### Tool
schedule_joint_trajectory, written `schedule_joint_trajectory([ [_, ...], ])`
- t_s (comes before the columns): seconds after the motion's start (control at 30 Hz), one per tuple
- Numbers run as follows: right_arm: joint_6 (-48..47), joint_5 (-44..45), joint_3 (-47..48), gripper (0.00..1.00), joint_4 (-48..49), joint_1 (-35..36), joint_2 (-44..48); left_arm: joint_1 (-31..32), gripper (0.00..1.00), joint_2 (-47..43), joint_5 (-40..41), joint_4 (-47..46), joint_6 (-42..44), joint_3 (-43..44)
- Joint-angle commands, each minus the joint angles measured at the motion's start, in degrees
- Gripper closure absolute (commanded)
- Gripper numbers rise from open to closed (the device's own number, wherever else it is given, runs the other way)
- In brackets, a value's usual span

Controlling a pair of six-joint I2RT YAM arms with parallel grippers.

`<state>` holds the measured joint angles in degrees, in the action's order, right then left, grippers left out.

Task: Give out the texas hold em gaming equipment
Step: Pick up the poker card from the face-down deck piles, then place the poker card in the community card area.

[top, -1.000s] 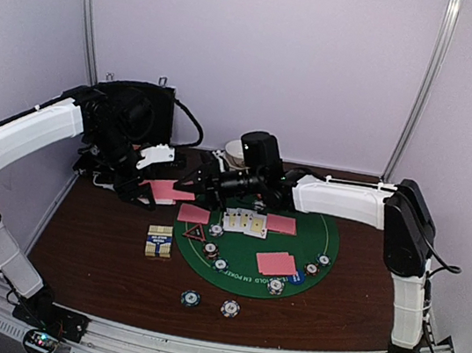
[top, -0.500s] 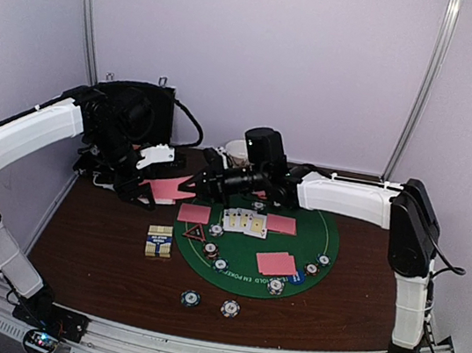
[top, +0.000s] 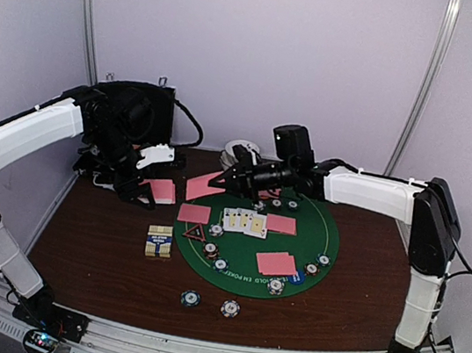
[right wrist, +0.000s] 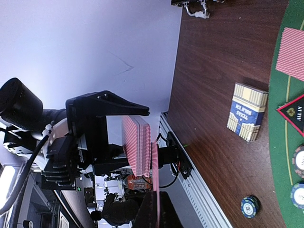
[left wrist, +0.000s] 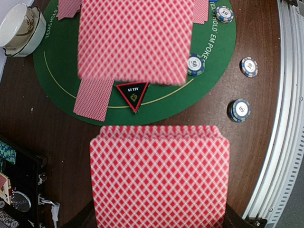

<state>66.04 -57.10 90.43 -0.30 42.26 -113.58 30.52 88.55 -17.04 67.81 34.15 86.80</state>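
- The deck (left wrist: 159,175) of pink-backed cards is pinched in the left gripper (top: 148,192). It is held over the far-left part of the table (top: 92,244), off the green mat (top: 316,233).
- A single card (top: 203,185), pink back up, hangs just right of the deck. The right gripper (top: 229,178) appears clamped on its right edge, though its wrist view shows only a thin pink sliver between the fingers.
- On the mat we note face-up cards (top: 245,222), several face-down cards (top: 276,263), a triangle marker (top: 195,231) and chips (top: 275,286) along the near rim.
- Two more chips lie on bare wood nearer the arms.
- A card box (top: 159,241) lies just left of the mat.
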Motion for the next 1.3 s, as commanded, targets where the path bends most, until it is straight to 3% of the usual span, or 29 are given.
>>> schedule_joint_trajectory([
  [0.0,-5.0,-1.0,-5.6,1.0,-3.3,-5.2,4.8,-0.5,1.0,-2.0,-0.3,-1.5,-0.2,1.0],
  [0.5,-23.2,1.9,-16.9,1.0,-16.5,-21.1,3.3,-0.8,1.0,-1.9,-0.6,-1.6,-0.3,0.6],
  [0.87,-27.2,4.4,-13.6,1.0,-18.0,-22.3,-5.7,-0.8,1.0,-2.2,-0.7,-1.6,-0.2,0.5],
  [1.27,-31.6,7.7,-11.1,1.0,-23.6,-22.3,-6.1,-0.8,1.0,-2.0,-1.1,-1.5,-0.3,0.6],
])
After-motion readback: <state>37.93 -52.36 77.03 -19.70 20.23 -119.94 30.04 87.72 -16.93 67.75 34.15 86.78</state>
